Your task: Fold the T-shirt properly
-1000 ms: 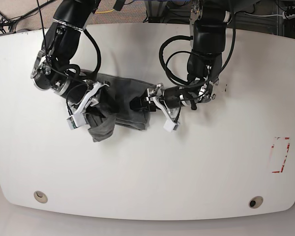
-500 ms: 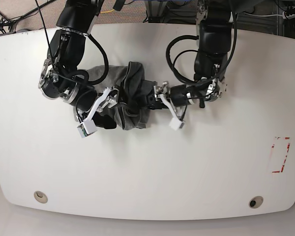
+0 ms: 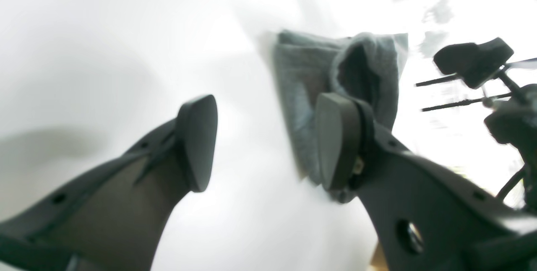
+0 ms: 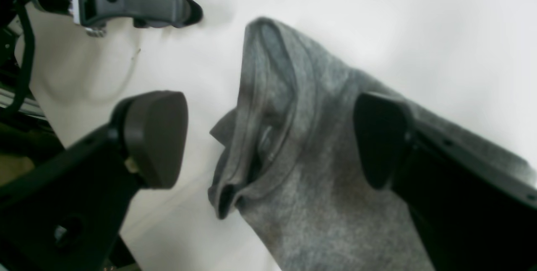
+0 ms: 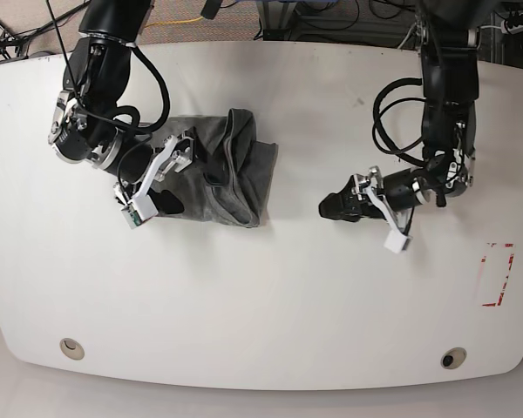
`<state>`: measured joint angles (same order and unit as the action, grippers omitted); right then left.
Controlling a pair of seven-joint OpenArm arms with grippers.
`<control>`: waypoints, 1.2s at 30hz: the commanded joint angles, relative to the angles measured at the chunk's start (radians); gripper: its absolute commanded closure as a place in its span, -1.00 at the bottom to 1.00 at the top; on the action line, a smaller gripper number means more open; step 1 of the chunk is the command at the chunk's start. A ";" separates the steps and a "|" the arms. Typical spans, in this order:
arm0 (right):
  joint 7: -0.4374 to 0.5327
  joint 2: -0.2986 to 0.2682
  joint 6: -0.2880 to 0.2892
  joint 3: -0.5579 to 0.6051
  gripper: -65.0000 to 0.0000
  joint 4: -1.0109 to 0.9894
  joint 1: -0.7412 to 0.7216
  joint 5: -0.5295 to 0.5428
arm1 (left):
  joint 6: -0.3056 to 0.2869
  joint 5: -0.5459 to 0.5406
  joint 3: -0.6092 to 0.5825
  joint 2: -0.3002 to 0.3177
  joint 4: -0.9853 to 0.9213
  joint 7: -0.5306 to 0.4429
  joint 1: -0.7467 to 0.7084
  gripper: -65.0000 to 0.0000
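Now the right gripper hangs spread wide over the bunched T-shirt, gripping nothing; the left gripper, jaws apart too, hovers well clear over the white surface.

Heather-grey T-shirt, bunched into a rumpled, thick fold, flat on the table's left half.

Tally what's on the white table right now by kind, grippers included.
Grey cotton T-shirt, bunched into a heap: 1
Black robot grippers, left gripper and right gripper: 2
Red-outlined marker patch on the table: 1
Total: 4
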<state>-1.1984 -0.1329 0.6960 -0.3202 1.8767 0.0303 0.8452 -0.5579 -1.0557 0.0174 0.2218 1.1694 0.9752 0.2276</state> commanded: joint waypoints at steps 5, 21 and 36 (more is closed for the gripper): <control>0.032 0.014 0.002 0.095 -0.83 -0.053 -0.096 -0.136 | -0.011 -0.019 0.002 0.054 0.025 -0.016 -0.030 -0.06; 0.234 0.072 0.002 0.356 0.28 -0.415 -0.249 -0.404 | -0.011 -0.019 0.002 0.064 0.028 -0.016 -0.104 -0.06; 0.289 0.103 0.002 0.350 0.26 -0.581 -0.455 -0.402 | -0.011 -0.018 -0.032 0.058 0.106 -0.012 -0.109 -0.06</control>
<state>-0.9218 -0.0189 0.6918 0.0319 1.2800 -0.3912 0.4221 -0.5564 -1.0443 0.0071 0.2729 1.2095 0.9791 0.0959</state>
